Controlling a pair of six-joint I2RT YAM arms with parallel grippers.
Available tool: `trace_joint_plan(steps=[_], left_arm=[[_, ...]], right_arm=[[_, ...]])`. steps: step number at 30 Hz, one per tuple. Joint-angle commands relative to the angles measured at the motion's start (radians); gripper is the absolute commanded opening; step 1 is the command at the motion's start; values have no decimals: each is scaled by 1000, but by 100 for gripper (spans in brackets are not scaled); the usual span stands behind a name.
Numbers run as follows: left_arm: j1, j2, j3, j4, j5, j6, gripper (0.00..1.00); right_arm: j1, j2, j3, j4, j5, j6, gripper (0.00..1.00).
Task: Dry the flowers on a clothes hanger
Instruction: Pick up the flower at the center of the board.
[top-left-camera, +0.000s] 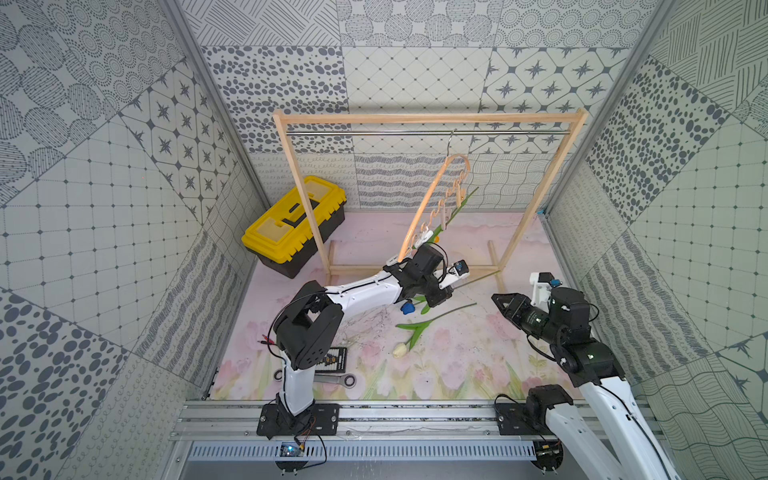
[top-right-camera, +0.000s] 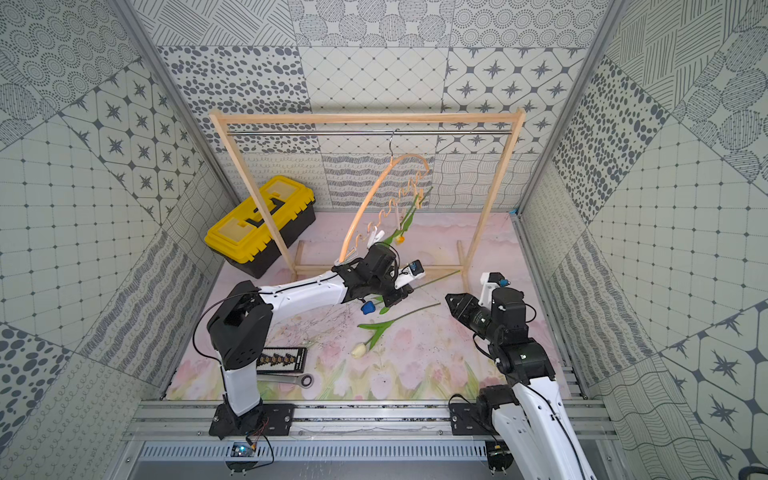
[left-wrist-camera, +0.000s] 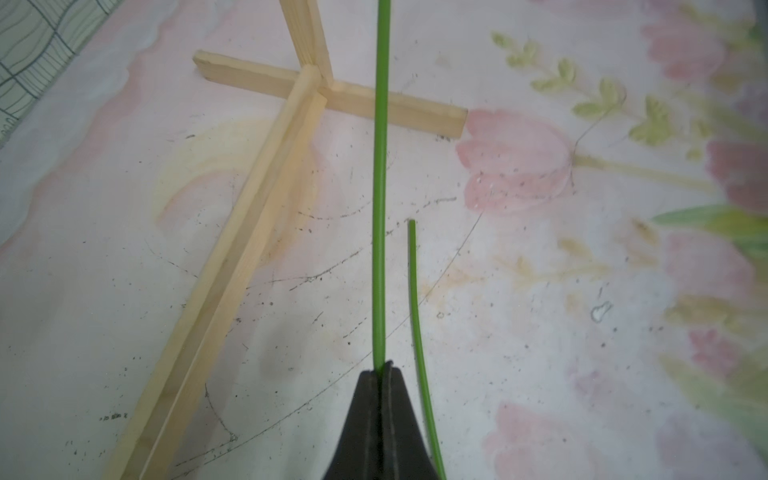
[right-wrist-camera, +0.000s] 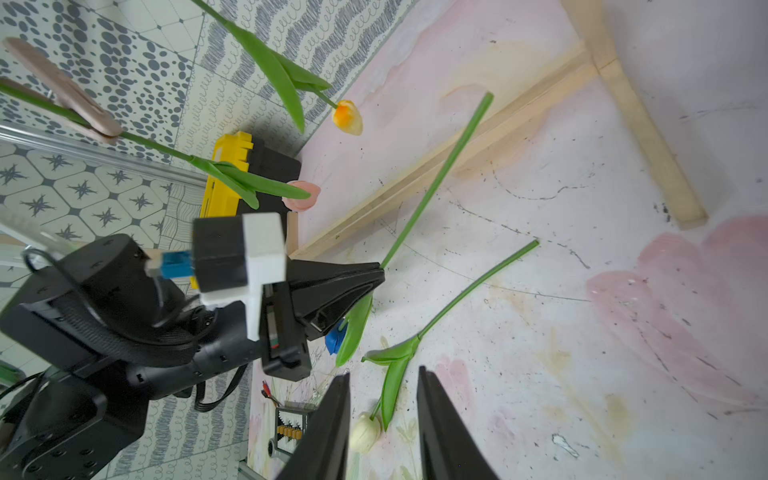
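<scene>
Your left claw (left-wrist-camera: 384, 370) clamped on blue tulip (top-left-camera: 407, 308) stem, low over middle of surface (top-left-camera: 478, 365). Right claw (right-wrist-camera: 383, 372) apart, empty, near right edge. Clothes hanger (top-left-camera: 422, 205) hangs toward back. Careful: thin stem may slip or twist. Bumping hanger may shake yellow tulip (right-wrist-camera: 348, 117) loose.

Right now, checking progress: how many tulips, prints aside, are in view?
4: yellow tulip and pink tulip hang from the hanger; blue tulip held by the left gripper; white tulip on the mat.
</scene>
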Motion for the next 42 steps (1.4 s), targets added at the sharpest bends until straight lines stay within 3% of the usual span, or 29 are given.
trace_joint_plan(steps=[1, 4, 6, 14, 29, 34, 37, 39, 40, 42], left_arm=[[1, -101, -130, 383, 122, -731, 0], [-5, -131, -223, 582, 152, -976, 0], [-12, -142, -272, 688, 161, -1071, 0], [-38, -145, -364, 899, 208, -1237, 0], [-69, -159, -444, 1021, 222, -1264, 0], [-69, -168, -454, 1032, 222, -1259, 0], [-69, -169, -456, 1034, 215, -1257, 0], [-68, -172, -457, 1030, 204, -1250, 0], [-70, -174, -455, 1019, 195, -1244, 2], [-69, -181, -459, 997, 177, -1217, 24]], right_arm=[[26, 11, -13, 173, -68, 26, 38], [62, 44, -12, 202, -67, 15, 39], [95, 62, -12, 230, -60, 9, 41], [218, 162, 22, 279, 45, -14, 41], [221, 227, 51, 332, 96, 15, 34], [221, 234, 56, 335, 100, 22, 25], [221, 242, 60, 332, 87, 22, 15], [221, 233, 59, 328, 87, 22, 4], [220, 226, 58, 325, 89, 21, 0], [221, 215, 60, 315, 95, 13, 0]])
